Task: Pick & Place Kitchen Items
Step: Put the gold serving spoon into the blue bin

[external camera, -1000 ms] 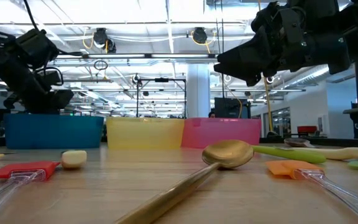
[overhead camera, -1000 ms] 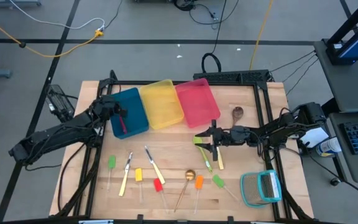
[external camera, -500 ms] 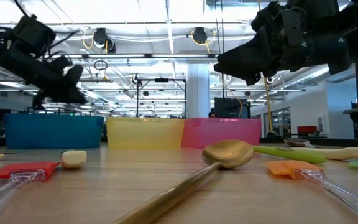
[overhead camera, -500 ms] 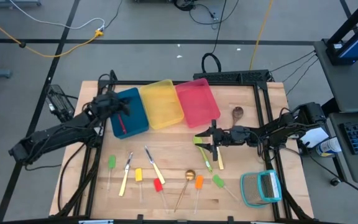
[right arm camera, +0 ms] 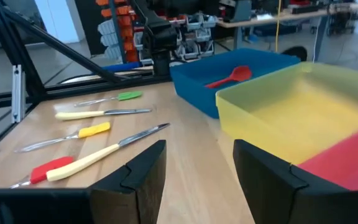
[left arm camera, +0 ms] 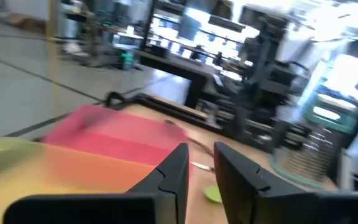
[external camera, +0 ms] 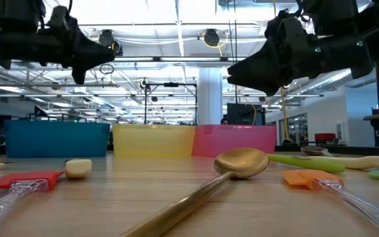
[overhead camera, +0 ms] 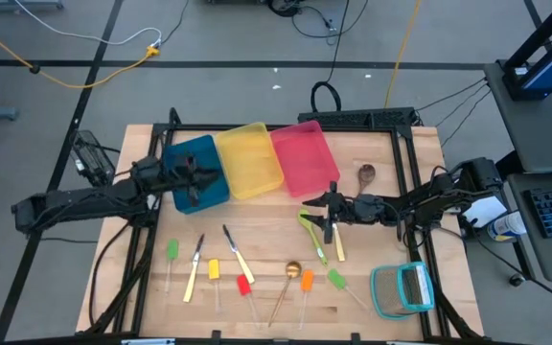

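While the empty left pincer (overhead camera: pixel 196 178) hung slightly spread over the blue plastic bin (overhead camera: pixel 200 172), the spread right pincer (overhead camera: pixel 327 217) hung over a light, stiff green plastic spoon (overhead camera: pixel 310 231) on the counter (overhead camera: pixel 266 240), best pinched mid-handle.

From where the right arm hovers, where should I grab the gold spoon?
Take the gold spoon by the middle of its thin handle, from straight above, jaws across the shaft. It lies flat, bowl toward the bins; red and orange spatulas flank it closely, so descend carefully.
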